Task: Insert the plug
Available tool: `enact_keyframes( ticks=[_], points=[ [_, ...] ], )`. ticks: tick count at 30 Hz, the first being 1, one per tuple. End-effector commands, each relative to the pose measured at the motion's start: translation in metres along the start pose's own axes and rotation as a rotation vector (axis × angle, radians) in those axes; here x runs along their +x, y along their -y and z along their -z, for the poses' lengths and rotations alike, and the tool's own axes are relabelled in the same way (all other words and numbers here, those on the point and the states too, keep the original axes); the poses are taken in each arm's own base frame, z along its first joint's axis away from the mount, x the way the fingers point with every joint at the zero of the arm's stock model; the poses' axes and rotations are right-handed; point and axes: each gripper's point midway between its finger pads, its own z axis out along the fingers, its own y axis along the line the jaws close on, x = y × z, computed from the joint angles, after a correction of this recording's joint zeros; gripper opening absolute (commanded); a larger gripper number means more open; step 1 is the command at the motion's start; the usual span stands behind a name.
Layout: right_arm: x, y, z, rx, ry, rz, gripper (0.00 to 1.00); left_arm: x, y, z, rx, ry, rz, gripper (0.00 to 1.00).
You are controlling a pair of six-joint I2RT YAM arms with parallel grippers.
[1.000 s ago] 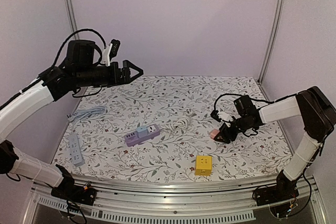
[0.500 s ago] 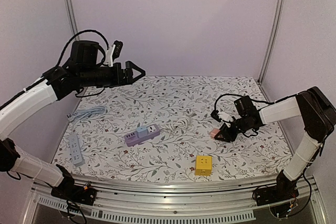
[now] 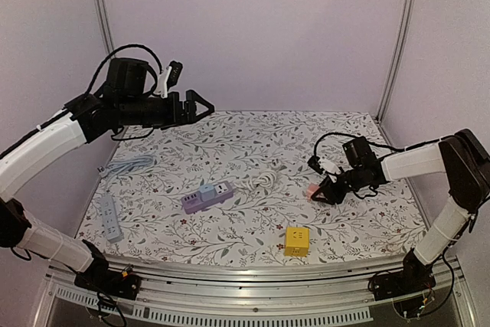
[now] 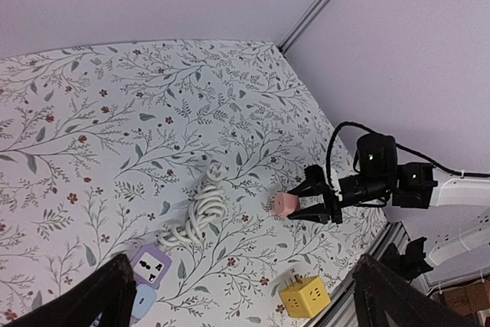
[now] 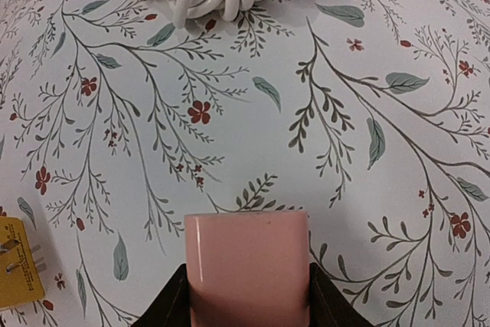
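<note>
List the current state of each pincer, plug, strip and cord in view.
left pincer: open, raised, holding nothing.
right pincer: shut on the pink plug.
pink plug: gripped, not inserted.
purple power strip: lying flat, blue adapter on top.
white cord: coiled, loose.
yellow cube socket: standing alone, untouched.
grey power strip: lying flat near the left edge.
blue cable: bundled, far left.

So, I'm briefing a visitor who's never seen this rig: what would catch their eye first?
The right pincer clamps a pink plug low over the right side of the floral table. The left pincer hangs open, high above the far left. A yellow cube sits near the front edge, a purple power strip mid-table.
</note>
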Motion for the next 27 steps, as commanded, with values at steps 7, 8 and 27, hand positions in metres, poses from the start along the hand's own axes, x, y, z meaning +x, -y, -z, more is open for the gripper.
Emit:
enact_keyframes(
  ticks=[7, 8, 27],
  points=[
    [-0.044, -0.005, 0.034, 0.022, 0.137, -0.107, 0.2, 0.022, -0.025, 0.015, -0.113, -0.033, 0.057, 1.0],
    [-0.048, -0.005, 0.038, 0.026, 0.154, -0.129, 0.2, 0.026, -0.029, 0.015, -0.133, -0.043, 0.07, 0.99],
    [-0.121, -0.048, 0.097, 0.047, 0.341, -0.245, 0.18, 0.051, -0.077, 0.04, -0.368, -0.092, 0.235, 1.0]
  ],
)
